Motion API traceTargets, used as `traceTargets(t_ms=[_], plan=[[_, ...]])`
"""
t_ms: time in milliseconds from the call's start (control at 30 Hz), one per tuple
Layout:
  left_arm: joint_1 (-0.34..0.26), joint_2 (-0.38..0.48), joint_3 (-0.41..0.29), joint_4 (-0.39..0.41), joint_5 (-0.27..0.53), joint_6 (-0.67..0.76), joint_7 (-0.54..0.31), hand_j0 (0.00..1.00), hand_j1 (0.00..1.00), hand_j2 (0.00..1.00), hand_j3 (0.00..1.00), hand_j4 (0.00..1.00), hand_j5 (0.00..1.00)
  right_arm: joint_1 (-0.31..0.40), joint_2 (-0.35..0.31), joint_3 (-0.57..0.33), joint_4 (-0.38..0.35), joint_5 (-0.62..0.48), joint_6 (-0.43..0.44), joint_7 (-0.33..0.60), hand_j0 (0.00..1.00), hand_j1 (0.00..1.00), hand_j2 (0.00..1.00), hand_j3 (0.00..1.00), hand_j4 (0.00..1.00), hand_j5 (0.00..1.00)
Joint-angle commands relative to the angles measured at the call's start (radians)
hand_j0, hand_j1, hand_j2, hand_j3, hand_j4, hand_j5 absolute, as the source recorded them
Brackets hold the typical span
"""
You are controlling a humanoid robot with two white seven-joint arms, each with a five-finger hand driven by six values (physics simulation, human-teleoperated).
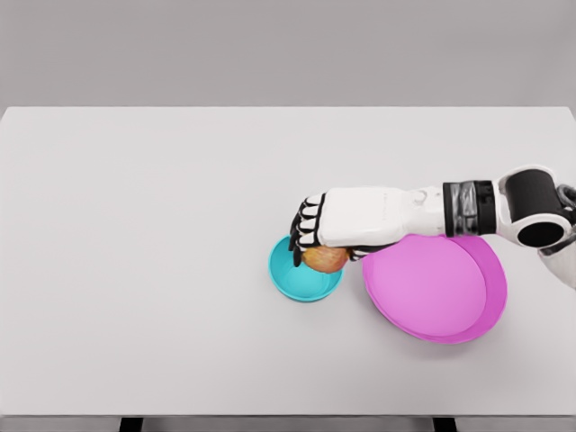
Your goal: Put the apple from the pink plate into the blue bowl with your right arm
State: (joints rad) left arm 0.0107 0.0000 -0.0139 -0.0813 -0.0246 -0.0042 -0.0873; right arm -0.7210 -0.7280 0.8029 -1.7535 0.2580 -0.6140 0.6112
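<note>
The right hand (346, 225), glossy white, grips the round russet apple (325, 259) over the smooth blue bowl (297, 281).

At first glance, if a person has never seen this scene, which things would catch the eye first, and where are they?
The white right hand reaches across the middle of the table, its fingers curled around an apple just over the blue bowl. Right of the bowl lies the large pink plate, bright and bare. The left arm does not show.
</note>
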Motion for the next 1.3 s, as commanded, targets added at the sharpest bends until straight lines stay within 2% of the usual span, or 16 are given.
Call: traceTargets(t_ms=[0, 300, 333, 367, 600, 733, 800, 833, 867, 967, 1000, 1033, 1067, 1167, 1267], plan=[[0.000, 0.000, 0.000, 0.000, 0.000, 0.001, 0.000, 1.00, 1.00, 1.00, 1.00, 1.00, 1.00, -0.002, 0.016, 0.027, 0.000, -0.006, 0.003, 0.000, 0.62, 0.62, 0.62, 0.62, 0.62, 0.62], [0.000, 0.000, 0.000, 0.000, 0.000, 0.000, 0.000, 1.00, 1.00, 1.00, 1.00, 1.00, 1.00, -0.028, 0.038, 0.056, 0.000, -0.006, 0.003, 0.000, 0.64, 0.64, 0.64, 0.64, 0.64, 0.64], [0.000, 0.000, 0.000, 0.000, 0.000, 0.001, 0.000, 1.00, 1.00, 1.00, 1.00, 1.00, 1.00, -0.028, 0.038, 0.055, 0.000, -0.006, 0.003, 0.000, 0.90, 0.90, 0.90, 0.90, 0.90, 0.90], [0.000, 0.000, 0.000, 0.000, 0.000, 0.001, 0.000, 1.00, 1.00, 1.00, 1.00, 1.00, 1.00, -0.028, 0.038, 0.055, 0.000, -0.005, 0.003, 0.000, 1.00, 1.00, 1.00, 1.00, 1.00, 1.00], [0.000, 0.000, 0.000, 0.000, 0.000, 0.001, 0.000, 1.00, 1.00, 1.00, 1.00, 1.00, 1.00, -0.035, 0.027, 0.032, 0.000, -0.002, 0.003, 0.000, 1.00, 1.00, 1.00, 1.00, 1.00, 1.00], [0.000, 0.000, 0.000, 0.000, 0.000, 0.000, 0.000, 1.00, 1.00, 1.00, 1.00, 1.00, 1.00, -0.043, 0.002, -0.036, 0.000, -0.003, 0.003, 0.000, 1.00, 1.00, 1.00, 1.00, 1.00, 1.00], [0.000, 0.000, 0.000, 0.000, 0.000, 0.000, 0.000, 1.00, 1.00, 1.00, 1.00, 1.00, 1.00, -0.034, -0.048, -0.131, -0.001, -0.011, 0.003, 0.000, 1.00, 1.00, 1.00, 1.00, 1.00, 1.00], [0.000, 0.000, 0.000, 0.000, 0.000, 0.001, 0.000, 1.00, 1.00, 1.00, 1.00, 1.00, 1.00, -0.018, -0.088, -0.180, 0.000, -0.046, 0.003, 0.000, 1.00, 1.00, 1.00, 1.00, 1.00, 1.00], [0.000, 0.000, 0.000, 0.000, 0.000, 0.000, 0.000, 1.00, 1.00, 1.00, 1.00, 1.00, 1.00, 0.026, -0.140, -0.240, 0.000, -0.071, 0.003, 0.000, 1.00, 1.00, 1.00, 1.00, 1.00, 1.00], [0.000, 0.000, 0.000, 0.000, 0.000, 0.001, 0.000, 1.00, 1.00, 1.00, 1.00, 1.00, 1.00, 0.242, -0.197, -0.514, 0.006, -0.075, 0.003, 0.000, 1.00, 1.00, 1.00, 1.00, 1.00, 1.00], [0.000, 0.000, 0.000, 0.000, 0.000, 0.001, 0.000, 1.00, 1.00, 1.00, 1.00, 1.00, 1.00, 0.301, -0.195, -0.591, 0.011, -0.075, 0.003, 0.000, 1.00, 1.00, 1.00, 1.00, 1.00, 1.00], [0.000, 0.000, 0.000, 0.000, 0.000, 0.000, 0.000, 1.00, 1.00, 1.00, 1.00, 1.00, 1.00, 0.379, -0.171, -0.720, 0.017, -0.082, 0.003, 0.000, 1.00, 1.00, 1.00, 1.00, 1.00, 1.00], [0.000, 0.000, 0.000, 0.000, 0.000, 0.000, 0.000, 1.00, 1.00, 1.00, 1.00, 1.00, 1.00, 0.432, -0.116, -0.804, 0.032, -0.089, 0.003, 0.000, 1.00, 1.00, 1.00, 1.00, 1.00, 1.00], [0.000, 0.000, 0.000, 0.000, 0.000, 0.000, 0.000, 1.00, 1.00, 1.00, 1.00, 1.00, 1.00, 0.477, -0.100, -0.821, 0.106, -0.077, 0.003, 0.000, 1.00, 1.00, 1.00, 1.00, 1.00, 1.00], [0.000, 0.000, 0.000, 0.000, 0.000, 0.000, 0.000, 1.00, 1.00, 1.00, 1.00, 1.00, 1.00, 0.497, -0.065, -0.803, 0.106, -0.074, 0.003, 0.000, 1.00, 1.00, 1.00, 1.00, 1.00, 1.00]])
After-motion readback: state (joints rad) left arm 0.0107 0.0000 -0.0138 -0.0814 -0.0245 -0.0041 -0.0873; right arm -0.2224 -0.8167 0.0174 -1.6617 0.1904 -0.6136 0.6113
